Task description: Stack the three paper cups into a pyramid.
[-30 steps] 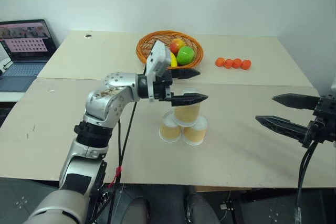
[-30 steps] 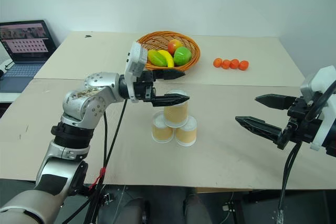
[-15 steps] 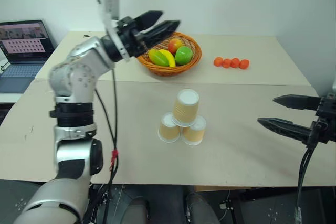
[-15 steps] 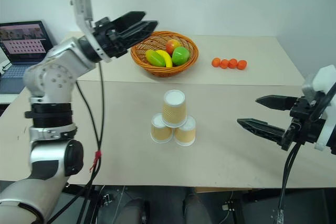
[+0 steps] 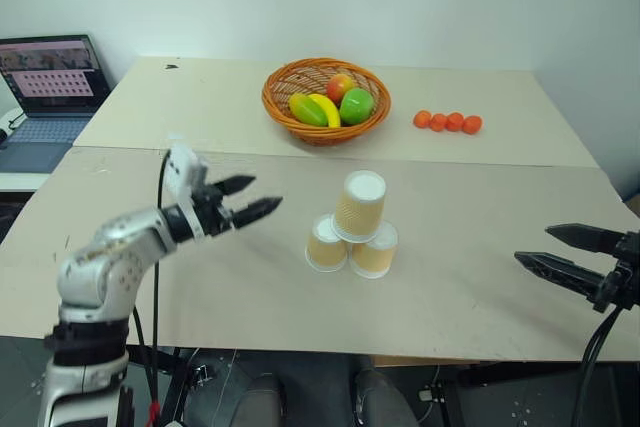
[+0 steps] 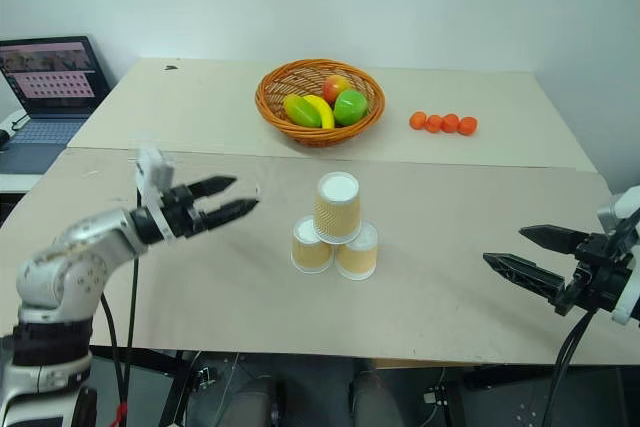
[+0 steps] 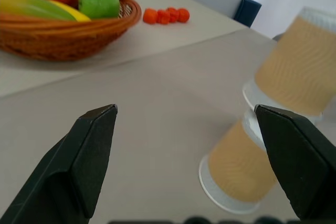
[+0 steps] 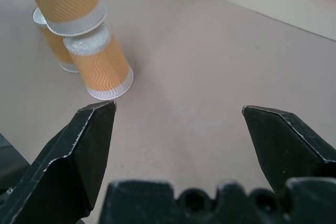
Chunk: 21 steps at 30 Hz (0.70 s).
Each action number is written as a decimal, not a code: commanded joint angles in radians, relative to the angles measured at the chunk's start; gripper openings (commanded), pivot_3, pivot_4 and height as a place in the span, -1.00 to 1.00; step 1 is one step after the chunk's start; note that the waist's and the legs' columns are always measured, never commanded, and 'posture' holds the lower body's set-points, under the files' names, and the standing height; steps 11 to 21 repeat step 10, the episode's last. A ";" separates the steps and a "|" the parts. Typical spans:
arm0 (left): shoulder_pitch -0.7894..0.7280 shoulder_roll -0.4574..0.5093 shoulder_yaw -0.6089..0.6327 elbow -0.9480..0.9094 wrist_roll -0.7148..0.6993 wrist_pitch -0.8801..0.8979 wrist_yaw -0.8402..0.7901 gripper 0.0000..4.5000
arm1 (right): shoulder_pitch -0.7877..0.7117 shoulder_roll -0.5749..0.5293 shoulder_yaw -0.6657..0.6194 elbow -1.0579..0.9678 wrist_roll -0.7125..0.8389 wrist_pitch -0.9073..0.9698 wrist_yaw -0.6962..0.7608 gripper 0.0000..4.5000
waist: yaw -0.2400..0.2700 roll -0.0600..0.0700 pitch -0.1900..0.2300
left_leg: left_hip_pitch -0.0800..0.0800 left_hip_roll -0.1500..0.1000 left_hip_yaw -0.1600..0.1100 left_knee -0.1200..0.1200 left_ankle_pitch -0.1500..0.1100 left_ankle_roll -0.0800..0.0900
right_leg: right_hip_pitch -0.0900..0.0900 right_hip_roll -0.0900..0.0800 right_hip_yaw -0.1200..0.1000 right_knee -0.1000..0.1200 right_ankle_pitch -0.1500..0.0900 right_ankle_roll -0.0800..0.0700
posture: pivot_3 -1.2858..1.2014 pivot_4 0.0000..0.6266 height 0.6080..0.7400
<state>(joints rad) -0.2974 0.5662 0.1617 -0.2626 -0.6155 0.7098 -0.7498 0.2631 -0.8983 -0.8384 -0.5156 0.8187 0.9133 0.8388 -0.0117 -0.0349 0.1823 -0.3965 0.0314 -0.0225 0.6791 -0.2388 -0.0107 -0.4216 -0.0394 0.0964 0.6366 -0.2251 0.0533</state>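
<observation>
Paper cups (image 5: 352, 231) stand as a finished pyramid near the middle of the desk (image 5: 470, 277), two below and one on top. Left end effector (image 5: 243, 200), released and empty, has withdrawn left of them; right end effector (image 5: 556, 253) hangs open, well right. Farther back sits a fruit basket (image 5: 326, 97). The task looks complete.
</observation>
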 commanded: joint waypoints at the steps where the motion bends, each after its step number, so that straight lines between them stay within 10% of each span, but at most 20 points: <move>1: 0.026 -0.036 -0.012 -0.036 0.047 -0.079 0.053 0.98 | 0.028 0.054 0.021 -0.050 -0.060 -0.083 -0.046 1.00 | 0.000 0.000 0.000 | 0.001 0.000 0.000 0.000 0.000 0.000 | 0.000 0.000 0.000 0.000 0.000 0.000 | 0.03 -0.52 0.91; 21: 0.030 -0.073 -0.043 0.062 0.192 -0.256 0.110 0.98 | -0.045 0.101 0.103 -0.080 -0.060 -0.098 -0.150 1.00 | -0.015 0.001 0.000 | 0.007 0.001 0.002 -0.001 0.000 0.000 | 0.002 0.002 0.002 0.004 -0.001 -0.002 | 0.03 -0.52 0.91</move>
